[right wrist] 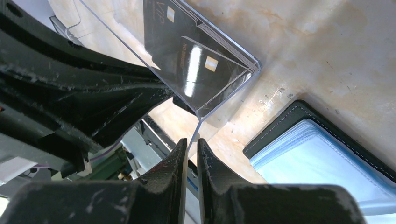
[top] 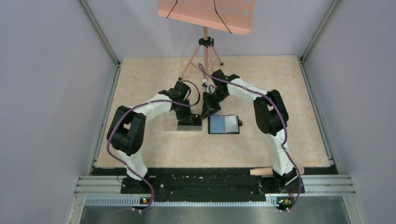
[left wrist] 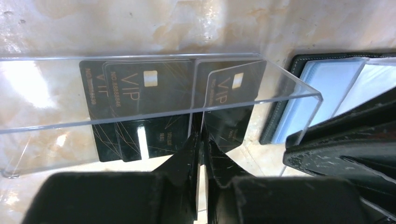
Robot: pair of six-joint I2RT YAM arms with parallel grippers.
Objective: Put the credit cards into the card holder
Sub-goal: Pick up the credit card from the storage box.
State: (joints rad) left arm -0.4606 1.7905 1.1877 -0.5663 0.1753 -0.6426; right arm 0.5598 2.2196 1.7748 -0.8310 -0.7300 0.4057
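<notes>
left claw [left wrist: 200, 140] reaches down into the clear box [left wrist: 46, 140], its jaws drawn almost together with only a thin slit between them. they appear to pinch the near corner of the tilted card [left wrist: 233, 102], though the contact itself is hard to make out. that card leans up at the right end of the box. its long axis runs away from the claw toward the far wall, canted a little to the right. the other credit cards [left wrist: 144, 93] lie flat and overlapping just to its left.

right claw [right wrist: 192, 142] is also nearly closed, nipping the thin clear wall at the box's right corner. i judge it is steadying the box.

the card holder [top: 224, 124] lies open on the bench [top: 154, 149], pale pockets up, just beside the box's right end. it is to the right of the left claw, with the box wall and the right claw between them.

the right arm is nearer the holder, but it is busy with the box. so the card probably has to rise clear of the rim and then travel right. the card's long axis likely needs turning to meet a pocket mouth, and which way the pockets open i cannot tell.
</notes>
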